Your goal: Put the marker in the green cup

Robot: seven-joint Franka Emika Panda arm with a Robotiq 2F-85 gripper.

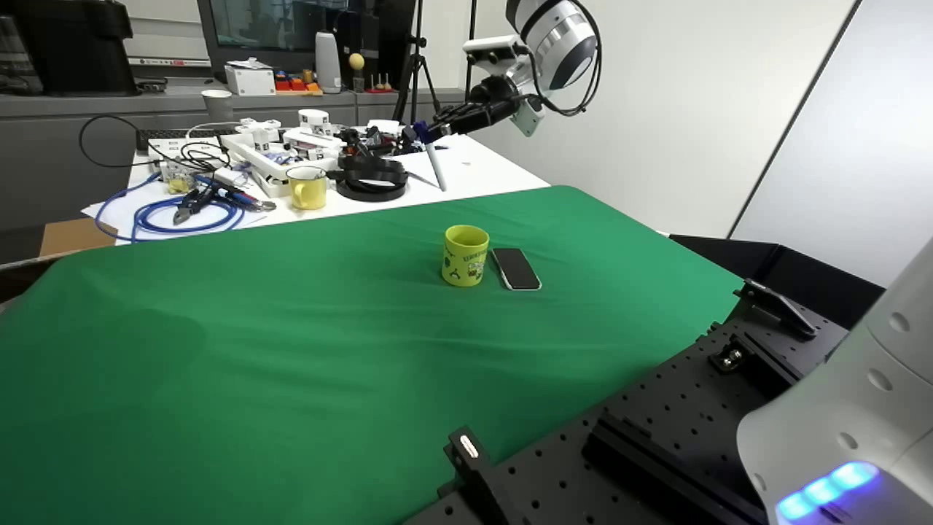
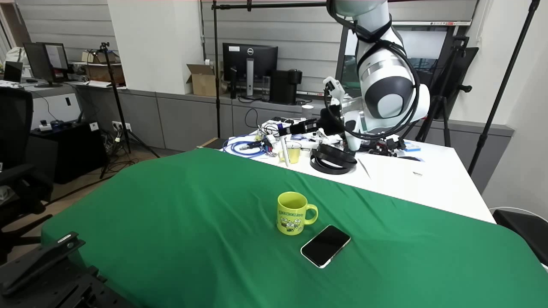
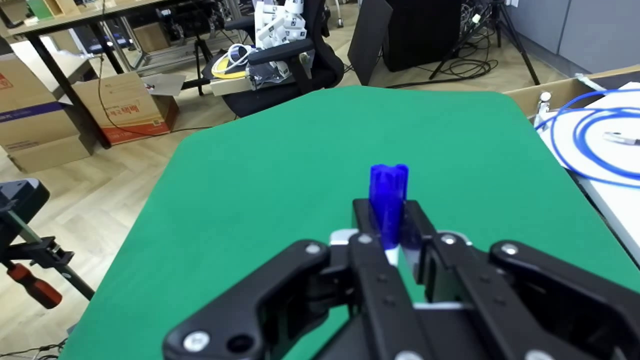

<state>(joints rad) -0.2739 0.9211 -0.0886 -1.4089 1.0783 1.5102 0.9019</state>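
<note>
The marker has a blue cap and a white body. My gripper (image 3: 387, 210) is shut on the marker's capped end (image 3: 388, 190) in the wrist view. In both exterior views the gripper (image 1: 426, 133) (image 2: 286, 129) is high up beyond the cloth's far edge, and the marker's white body (image 1: 436, 168) (image 2: 285, 152) hangs down from it, slightly tilted. The green cup (image 1: 465, 255) (image 2: 292, 214) is yellow-green with a printed side and stands upright on the green cloth, apart from the gripper and nearer the cameras. The cup is out of the wrist view.
A flat black phone (image 1: 517, 269) (image 2: 326, 246) lies on the green cloth (image 1: 306, 350) beside the cup. The white table behind holds a yellow mug (image 1: 309, 191), a black strap roll (image 1: 370, 181), blue cable (image 1: 149, 219) and pliers. A black perforated base plate (image 1: 561, 474) borders the cloth.
</note>
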